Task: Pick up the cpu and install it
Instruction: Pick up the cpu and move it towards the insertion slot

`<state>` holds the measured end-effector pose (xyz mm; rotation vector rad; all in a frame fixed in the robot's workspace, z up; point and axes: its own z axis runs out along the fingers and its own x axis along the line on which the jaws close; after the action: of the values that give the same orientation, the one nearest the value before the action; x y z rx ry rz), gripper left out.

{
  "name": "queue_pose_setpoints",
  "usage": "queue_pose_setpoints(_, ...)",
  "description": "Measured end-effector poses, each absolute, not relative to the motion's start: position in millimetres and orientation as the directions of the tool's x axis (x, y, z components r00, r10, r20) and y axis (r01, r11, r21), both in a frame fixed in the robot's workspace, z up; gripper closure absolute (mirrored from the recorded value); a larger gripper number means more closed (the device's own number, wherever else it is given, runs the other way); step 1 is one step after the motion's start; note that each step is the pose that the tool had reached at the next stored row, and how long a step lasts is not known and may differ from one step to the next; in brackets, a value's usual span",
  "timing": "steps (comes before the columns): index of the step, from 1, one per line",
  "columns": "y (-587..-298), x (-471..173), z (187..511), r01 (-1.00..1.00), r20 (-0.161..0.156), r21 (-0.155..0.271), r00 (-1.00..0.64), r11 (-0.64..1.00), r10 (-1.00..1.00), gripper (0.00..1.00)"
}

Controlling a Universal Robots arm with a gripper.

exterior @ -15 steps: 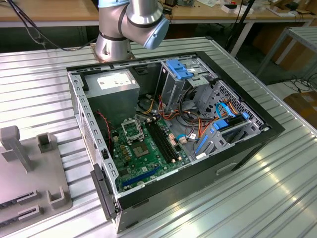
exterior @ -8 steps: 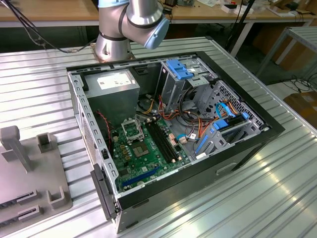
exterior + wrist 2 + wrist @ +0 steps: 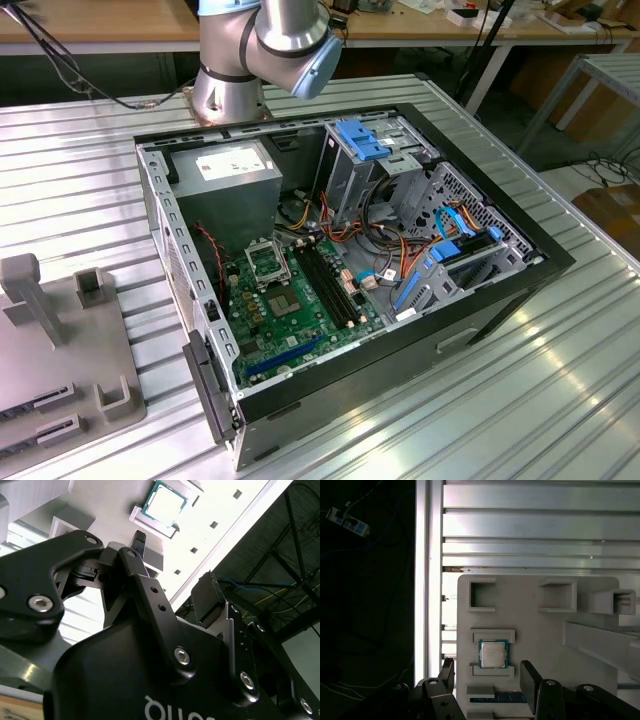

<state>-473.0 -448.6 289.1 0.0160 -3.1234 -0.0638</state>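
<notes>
The cpu [image 3: 493, 654] is a small square chip with a pale silver top and a thin green rim. It lies flat in a shallow recess of a grey holder plate [image 3: 530, 615]. In the second wrist view the cpu [image 3: 165, 503] sits in the same recess. My gripper [image 3: 489, 677] hangs above the plate, open, with one black finger on either side of the cpu's line and nothing between them. The second wrist view also has the gripper [image 3: 173, 570] open and clear of the chip. In the exterior view the silver-framed socket [image 3: 268, 262] sits on the green motherboard [image 3: 300, 310] inside the open computer case.
The holder plate [image 3: 60, 340] lies on the ribbed metal table [image 3: 480, 400] at the exterior view's left, with raised blocks and a sloped grey bar [image 3: 600, 645]. A dark blue strip part [image 3: 497, 698] lies near the cpu. The table edge [image 3: 422, 580] runs close to the plate.
</notes>
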Motion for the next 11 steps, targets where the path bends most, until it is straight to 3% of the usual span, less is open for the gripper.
queue_pose_setpoints(11, -448.9, -473.1, 288.4, -0.012, 0.017, 0.041, -1.000, 0.999, -0.013, 0.36)
